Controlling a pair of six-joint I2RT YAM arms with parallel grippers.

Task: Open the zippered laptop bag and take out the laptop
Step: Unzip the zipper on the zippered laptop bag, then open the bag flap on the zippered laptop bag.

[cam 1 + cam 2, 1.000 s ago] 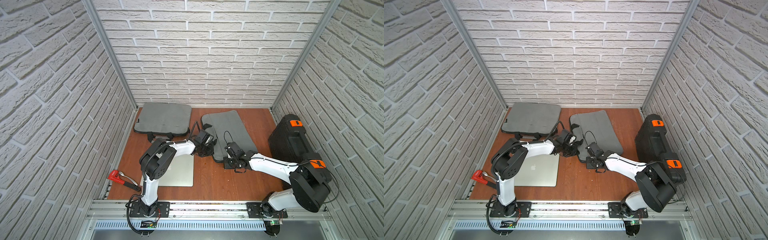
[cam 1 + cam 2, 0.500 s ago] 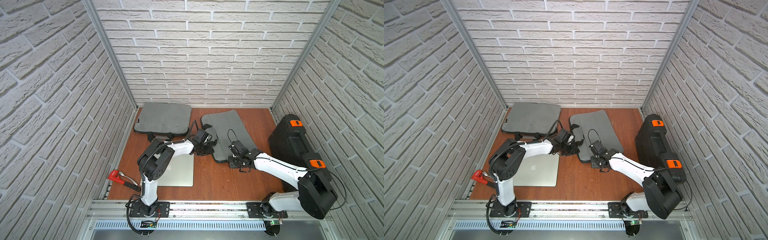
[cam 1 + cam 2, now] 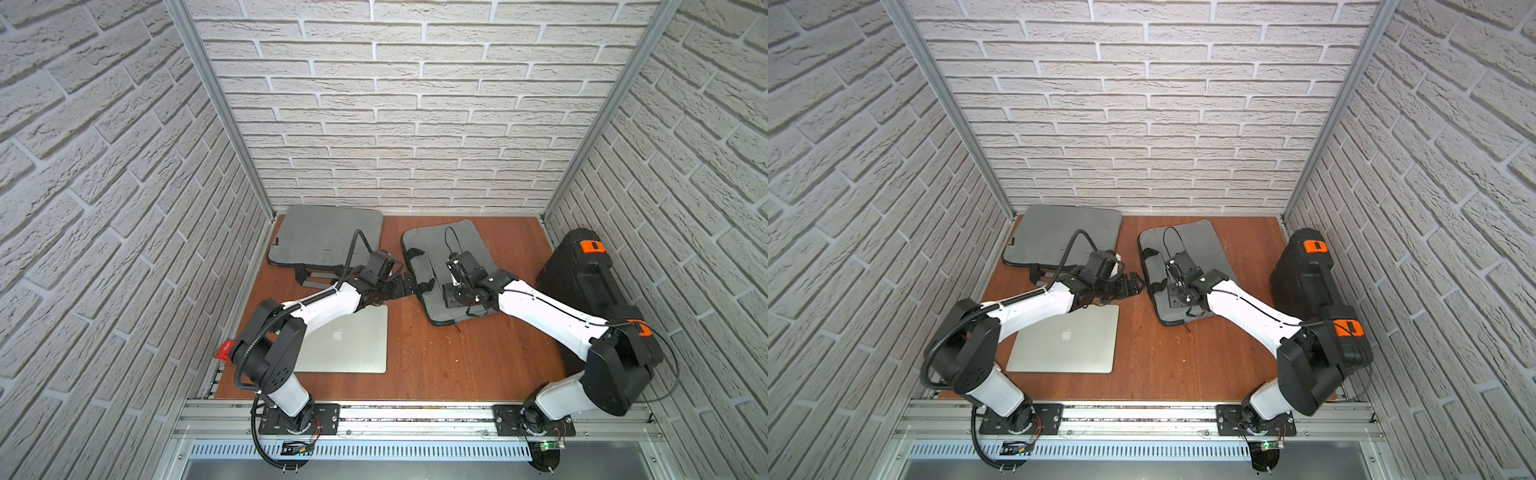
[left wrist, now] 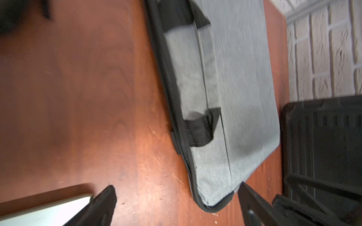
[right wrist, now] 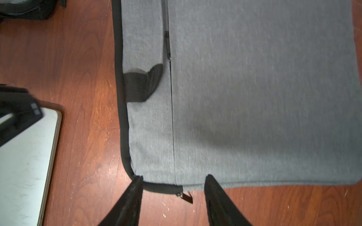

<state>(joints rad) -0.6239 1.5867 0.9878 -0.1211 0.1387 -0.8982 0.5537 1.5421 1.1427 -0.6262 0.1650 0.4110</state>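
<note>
Opened left gripper (image 4: 176, 185), right gripper (image 5: 174, 176) since last frame, empty; unzip step, so drop right onto zipper pull (image 5: 186, 196), pinch.

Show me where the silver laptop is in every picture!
In a top view: the laptop lies flat on the wood near the front, partly under the left arm.
In a top view: the laptop, same spot, logo showing.
Left wrist: just a pale corner, across bare wood from the grey bag.
Right wrist: one rounded corner, apart from that bag.
Shared landmark: the grey bag.
</note>
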